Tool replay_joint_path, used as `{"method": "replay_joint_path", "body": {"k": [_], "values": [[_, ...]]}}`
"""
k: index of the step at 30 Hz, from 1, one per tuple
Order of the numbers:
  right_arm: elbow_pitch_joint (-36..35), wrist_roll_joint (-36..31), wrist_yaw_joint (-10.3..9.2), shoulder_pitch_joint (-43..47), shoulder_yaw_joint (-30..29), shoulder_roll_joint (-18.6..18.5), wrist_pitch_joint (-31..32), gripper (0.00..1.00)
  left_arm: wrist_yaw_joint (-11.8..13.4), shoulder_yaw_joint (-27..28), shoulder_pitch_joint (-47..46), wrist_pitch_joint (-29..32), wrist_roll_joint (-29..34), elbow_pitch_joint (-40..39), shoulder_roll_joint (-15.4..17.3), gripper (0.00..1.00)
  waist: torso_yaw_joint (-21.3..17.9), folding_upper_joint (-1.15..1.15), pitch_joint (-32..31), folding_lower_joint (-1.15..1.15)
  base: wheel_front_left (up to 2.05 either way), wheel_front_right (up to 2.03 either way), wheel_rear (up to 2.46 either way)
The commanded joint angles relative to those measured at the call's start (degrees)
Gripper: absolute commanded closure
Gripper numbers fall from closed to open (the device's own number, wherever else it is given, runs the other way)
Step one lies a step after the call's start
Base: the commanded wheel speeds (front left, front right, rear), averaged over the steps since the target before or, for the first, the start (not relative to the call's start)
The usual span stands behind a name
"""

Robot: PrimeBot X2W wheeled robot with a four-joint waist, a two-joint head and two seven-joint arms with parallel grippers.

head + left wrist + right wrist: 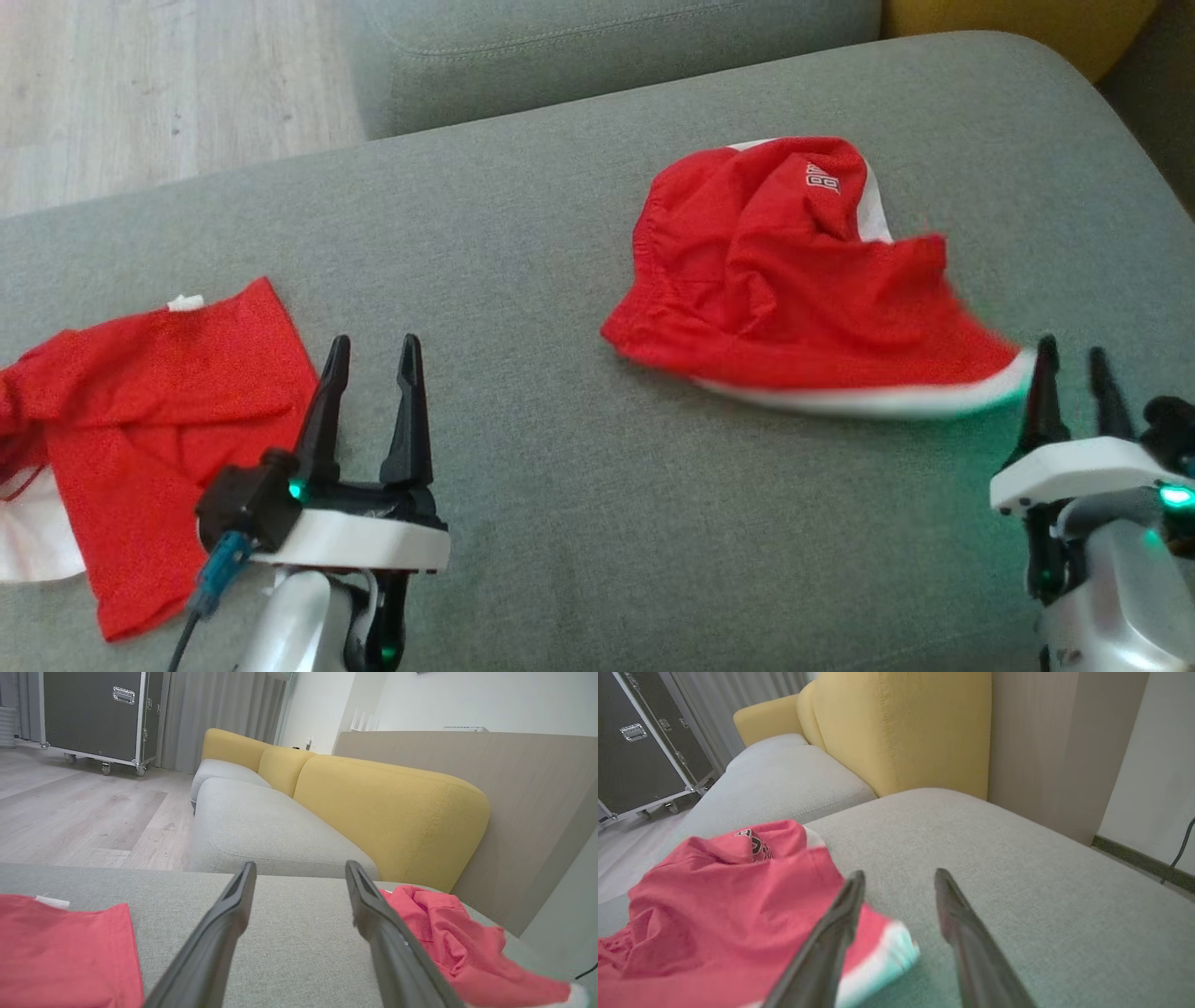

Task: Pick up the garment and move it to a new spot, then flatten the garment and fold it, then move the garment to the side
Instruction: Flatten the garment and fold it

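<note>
Garment (794, 280) crumpled at 1 o'clock on the cushion (523, 280); my right claw (1074, 366), spread and empty, beside its hem (868, 399) at 4 o'clock; left claw (373, 359) spread at 7 o'clock. I judge flattening next: grip opposite edges.

Yellow backrests (387, 812) stand behind grey seats (261, 826) (wheeled case (93, 714) beyond).

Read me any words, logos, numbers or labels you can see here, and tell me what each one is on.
White block print on the crumpled red garment: a short logo, too blurred to read in the head view or the right wrist view.
White tag on the other red garment: too small to tell if anything is printed on it.
No other lettering can be made out.
</note>
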Motion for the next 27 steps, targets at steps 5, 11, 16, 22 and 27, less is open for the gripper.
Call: {"method": "replay_joint_path", "body": {"k": [5, 11, 16, 22, 27], "values": [[-8.7, -2.2, -0.04, -1.6, 2.4, -0.1, -0.8, 0.00, -0.6, 1.1, -0.9, -0.5, 0.3, -1.3, 0.2, 0.00, 1.0, 0.00, -0.6, 0.00, 0.00, 0.00, 0.00], [-23.4, 0.9, -0.04, 5.5, 19.1, -0.1, -0.8, 0.00, -0.7, 1.1, -0.5, -0.5, 0.2, -1.5, 0.2, 0.00, 2.9, 0.00, -1.1, 0.00, 0.00, 0.00, 0.00], [-26.5, 0.4, -0.04, 8.0, 24.8, -0.1, -0.8, 0.00, -0.7, 0.5, -0.5, -0.5, -0.3, -1.5, 0.2, 0.00, 4.6, 0.00, -0.5, 0.00, 0.00, 0.00, 0.00], [-22.8, -2.5, -0.04, 6.3, 30.3, -0.1, -0.8, 0.00, -0.6, -0.1, -1.1, -0.5, -0.7, -1.3, 0.2, 0.00, 7.5, 0.00, 0.4, 0.00, 0.00, 0.00, 0.00], [-13.8, -5.3, -0.04, 2.1, 36.0, -0.1, 0.5, 0.00, -0.6, -0.6, -1.6, -0.5, -0.9, -1.2, 0.2, 0.00, 10.1, 0.00, 1.4, 0.00, 0.00, 0.00, 0.00]]}}
